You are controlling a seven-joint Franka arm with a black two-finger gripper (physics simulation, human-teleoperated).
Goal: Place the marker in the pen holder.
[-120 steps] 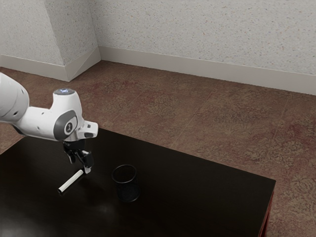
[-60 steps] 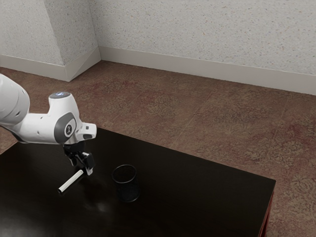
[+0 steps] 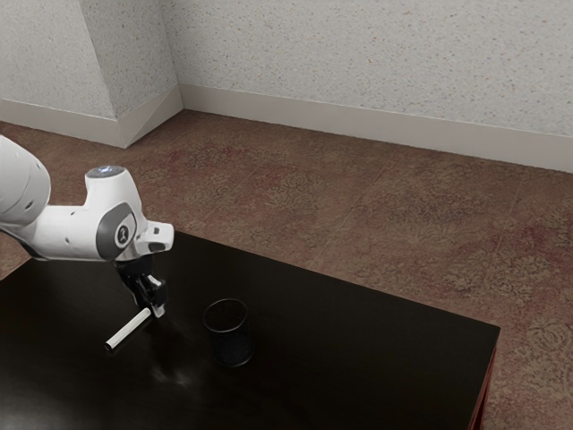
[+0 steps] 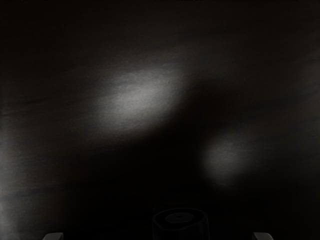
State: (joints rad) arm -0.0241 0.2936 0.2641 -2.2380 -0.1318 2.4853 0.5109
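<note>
Gripper (image 3: 150, 307) turned slightly, lower at marker (image 3: 128, 330), inside desk's (image 3: 376, 358) far edge; jaws wide, grasp pending.

A gap of worktop (image 3: 376, 358) lies between the tool (image 3: 156, 312) and the upright pen holder (image 3: 229, 339), which blocks a low pass toward the exterior view's right; above its rim there is room. The marker (image 3: 128, 330) obstructs the surface beside the tool.

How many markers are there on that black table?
1: the white marker on the table, one end by the gripper. Any inside the dark pen holder might be hidden.
</note>
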